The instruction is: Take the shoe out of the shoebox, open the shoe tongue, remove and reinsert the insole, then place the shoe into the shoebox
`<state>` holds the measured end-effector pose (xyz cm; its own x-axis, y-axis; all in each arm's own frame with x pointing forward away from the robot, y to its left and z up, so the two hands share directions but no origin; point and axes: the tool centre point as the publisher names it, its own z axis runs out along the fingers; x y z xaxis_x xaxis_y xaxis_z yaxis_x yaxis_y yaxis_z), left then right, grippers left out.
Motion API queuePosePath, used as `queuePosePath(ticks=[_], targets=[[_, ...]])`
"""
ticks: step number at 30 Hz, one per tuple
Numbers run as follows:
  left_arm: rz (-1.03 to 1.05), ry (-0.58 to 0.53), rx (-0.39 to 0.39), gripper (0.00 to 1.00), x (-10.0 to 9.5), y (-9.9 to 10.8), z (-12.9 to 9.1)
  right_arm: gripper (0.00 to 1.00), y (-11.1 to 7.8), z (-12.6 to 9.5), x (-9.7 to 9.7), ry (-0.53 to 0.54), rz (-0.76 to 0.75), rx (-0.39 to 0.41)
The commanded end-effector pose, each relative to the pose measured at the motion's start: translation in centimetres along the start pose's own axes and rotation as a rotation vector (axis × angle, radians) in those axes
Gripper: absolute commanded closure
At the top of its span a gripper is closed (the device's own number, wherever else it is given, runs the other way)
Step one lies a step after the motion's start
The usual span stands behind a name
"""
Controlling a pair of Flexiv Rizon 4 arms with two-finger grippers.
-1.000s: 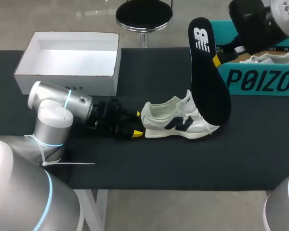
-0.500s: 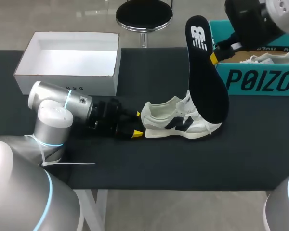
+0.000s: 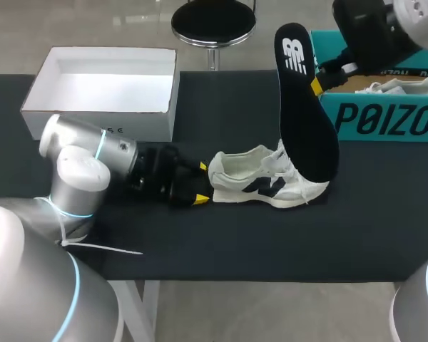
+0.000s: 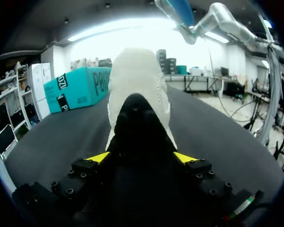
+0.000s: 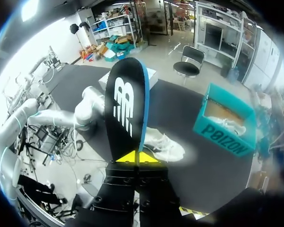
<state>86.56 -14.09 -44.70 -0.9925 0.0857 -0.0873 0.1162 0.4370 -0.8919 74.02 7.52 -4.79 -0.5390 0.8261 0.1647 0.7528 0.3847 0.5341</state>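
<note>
The left gripper point(image 3: 197, 184) is opening both yellow-tipped fingers beside the heel of the white and grey fabric sneaker point(image 3: 265, 178), which is lying sole-down on the black table point(image 3: 221, 242); the open white cardboard shoebox point(image 3: 103, 85) is sitting behind the left arm. The right gripper point(image 3: 318, 85) is pinching the long black foam insole point(image 3: 307, 121) by its edge, fingers almost together, holding it upright over the sneaker's toe end; a teal cardboard box point(image 3: 385, 117) is standing just beside it.
</note>
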Motion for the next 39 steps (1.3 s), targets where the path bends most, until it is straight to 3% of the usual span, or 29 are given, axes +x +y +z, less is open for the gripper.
queuePosePath(ticks=[1,6,14,19,31,39], targets=[[0.005,0.003,-0.054,0.00,0.0,-0.7,-0.6,1.00,0.3,0.2,0.0,0.000,0.001,0.006],[0.059,0.039,-0.135,0.00,-0.5,-1.7,-1.5,1.00,0.3,0.2,0.0,0.000,0.001,0.006],[0.142,0.116,-0.351,0.00,-2.2,-3.4,-5.2,1.00,0.3,0.2,0.0,0.000,0.001,0.006],[0.112,0.186,-0.368,0.00,-3.1,-4.4,-7.0,1.00,0.3,0.2,0.0,0.000,0.001,0.006],[0.124,0.415,-0.585,0.00,-2.4,-6.6,-4.7,1.00,0.3,0.2,0.0,0.000,0.001,0.006],[0.164,0.420,-0.577,0.00,-2.1,-8.7,-3.9,1.00,0.3,0.2,0.0,0.000,0.001,0.006]])
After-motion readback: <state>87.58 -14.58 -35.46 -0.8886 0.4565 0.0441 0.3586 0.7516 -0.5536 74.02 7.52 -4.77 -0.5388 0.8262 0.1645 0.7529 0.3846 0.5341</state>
